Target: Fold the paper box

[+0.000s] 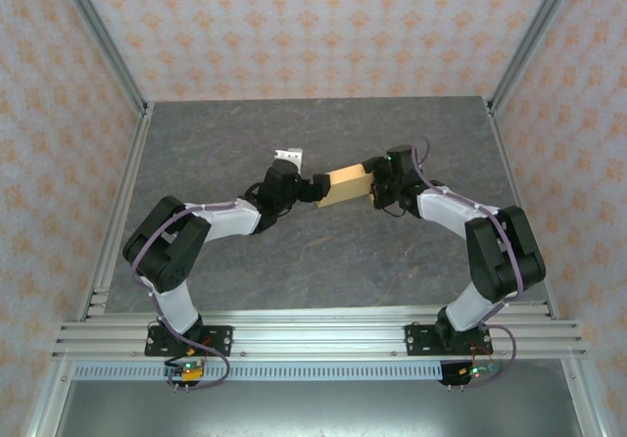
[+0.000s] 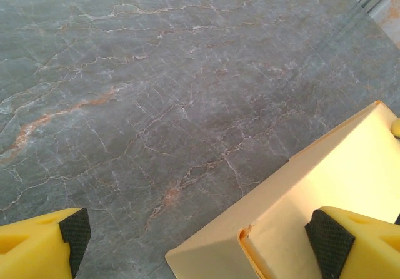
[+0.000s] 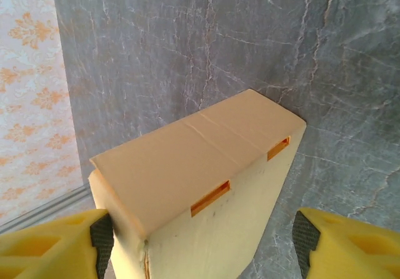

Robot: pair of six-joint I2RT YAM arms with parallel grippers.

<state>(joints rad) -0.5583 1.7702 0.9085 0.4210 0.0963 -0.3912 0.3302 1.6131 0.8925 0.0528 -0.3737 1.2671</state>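
The paper box [image 1: 343, 184] is a light tan cardboard box folded into a closed flat block, resting mid-table between both grippers. My left gripper [image 1: 315, 188] is at its left end. In the left wrist view that gripper [image 2: 201, 235] stands wide open, one box corner [image 2: 294, 210] lies between the fingers, and the right pad [image 2: 328, 241] sits against the box. My right gripper [image 1: 380, 184] is at the box's right end. In the right wrist view it [image 3: 204, 238] straddles the box [image 3: 187, 166], which has two slots along one edge. The left pad [image 3: 102, 236] touches the box and the right pad [image 3: 305, 238] stands apart.
The grey marble tabletop [image 1: 294, 261] stretches on all sides of the box. Aluminium frame rails [image 1: 313, 334] run along the near edge, with posts at the back corners. Patterned walls [image 1: 313, 25] enclose the table.
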